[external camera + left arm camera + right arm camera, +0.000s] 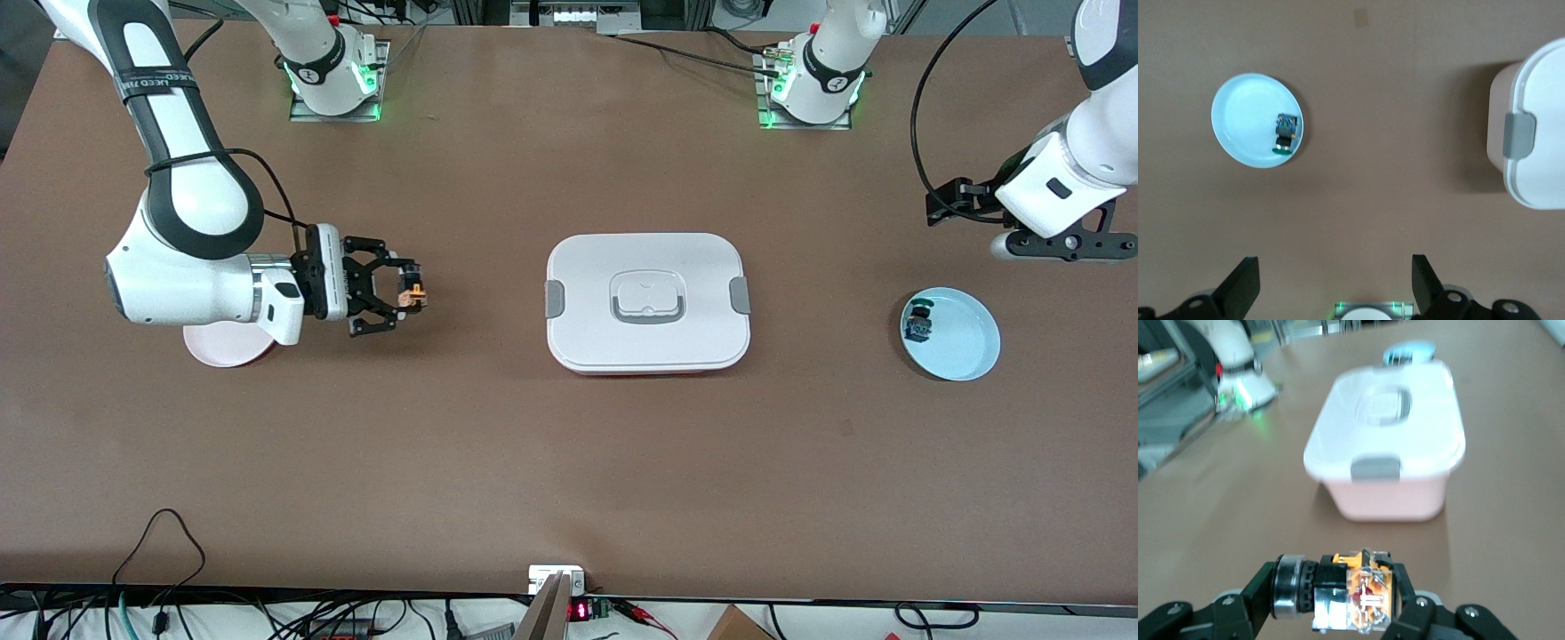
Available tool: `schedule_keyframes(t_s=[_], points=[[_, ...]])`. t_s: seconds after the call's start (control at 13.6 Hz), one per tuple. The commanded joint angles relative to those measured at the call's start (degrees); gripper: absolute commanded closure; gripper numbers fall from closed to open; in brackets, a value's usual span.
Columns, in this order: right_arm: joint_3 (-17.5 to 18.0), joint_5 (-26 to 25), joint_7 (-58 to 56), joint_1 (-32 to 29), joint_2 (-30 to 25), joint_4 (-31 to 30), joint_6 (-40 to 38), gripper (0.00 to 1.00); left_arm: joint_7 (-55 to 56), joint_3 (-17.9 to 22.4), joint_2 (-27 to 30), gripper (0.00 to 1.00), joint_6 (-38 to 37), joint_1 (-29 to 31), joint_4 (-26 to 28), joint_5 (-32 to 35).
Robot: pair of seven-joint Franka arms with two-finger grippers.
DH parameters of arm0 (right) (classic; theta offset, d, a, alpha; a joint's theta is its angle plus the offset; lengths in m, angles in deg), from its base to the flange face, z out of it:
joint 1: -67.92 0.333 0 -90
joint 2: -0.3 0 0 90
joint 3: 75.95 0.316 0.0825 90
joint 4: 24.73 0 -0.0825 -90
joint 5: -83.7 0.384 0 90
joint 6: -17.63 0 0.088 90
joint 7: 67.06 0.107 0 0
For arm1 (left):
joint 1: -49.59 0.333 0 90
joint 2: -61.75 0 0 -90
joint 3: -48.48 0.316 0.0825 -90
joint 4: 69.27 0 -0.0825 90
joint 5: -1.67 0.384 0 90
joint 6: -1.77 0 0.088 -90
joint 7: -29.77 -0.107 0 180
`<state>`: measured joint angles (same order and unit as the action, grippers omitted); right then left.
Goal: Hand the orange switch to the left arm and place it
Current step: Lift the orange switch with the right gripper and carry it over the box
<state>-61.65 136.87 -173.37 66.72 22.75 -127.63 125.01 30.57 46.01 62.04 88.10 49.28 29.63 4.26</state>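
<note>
The orange switch (412, 295) is shown pinched between the fingers of the right gripper (402, 298), carried in the air over bare table between the pink plate (222, 345) and the box (647, 302); in the right wrist view the switch (1351, 590) is seen lying crosswise in the grip, black round cap toward one finger, orange body with a clear terminal face toward the camera. The switch is judged light, rigid and small; its hard plastic faces are likely smooth, so a slip or twist in the handover is the risk to be watched; a second hold is best taken on the part left exposed by the right gripper's fingers, across flat body faces rather than on the round cap. The left gripper (1062, 244) is held over the table toward the left arm's end, beside the blue plate (965, 342); its fingers (1243, 283) are seen spread apart and empty. A blue-bodied switch (918, 324) lies in the blue plate near its rim. The brown table (569, 462) is flat, matte and bare around the box; the box stands between the two grippers, well apart from each, and the lidded top rises above the surface, so a path over or around it is called for.
</note>
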Motion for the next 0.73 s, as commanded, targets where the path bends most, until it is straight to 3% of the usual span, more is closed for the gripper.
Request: schedule_keyframes(t_s=[0.0, 0.22, 0.29, 0.51, 0.66], points=[[3.4, 12.3, 0.3, 0.1, 0.3, 1.0, -0.2, 1.0, -1.1, 0.0, -0.9, 0.0, -4.3, 0.0, -2.1, -6.9], [3.6, 26.0, -0.6, 3.8, 0.4, 1.1, 1.9, 1.0, -1.1, 0.6, -3.0, 0.0, -10.2, 0.7, -2.9, -19.9], [3.6, 28.5, -1.1, 5.1, 0.4, 1.2, 2.6, 1.0, -1.1, 0.7, -3.0, 0.0, -10.4, 1.7, -3.0, -25.2], [3.7, 35.5, -2.8, 11.5, 0.3, 2.6, 11.2, 1.0, -1.3, 0.7, -5.5, 0.0, -10.7, 2.9, -2.9, -42.5], [3.6, 43.9, -5.0, 16.7, 1.2, 5.9, 17.8, 1.0, -1.4, 0.5, -7.9, 0.0, -9.7, 2.9, -2.4, -51.4]])
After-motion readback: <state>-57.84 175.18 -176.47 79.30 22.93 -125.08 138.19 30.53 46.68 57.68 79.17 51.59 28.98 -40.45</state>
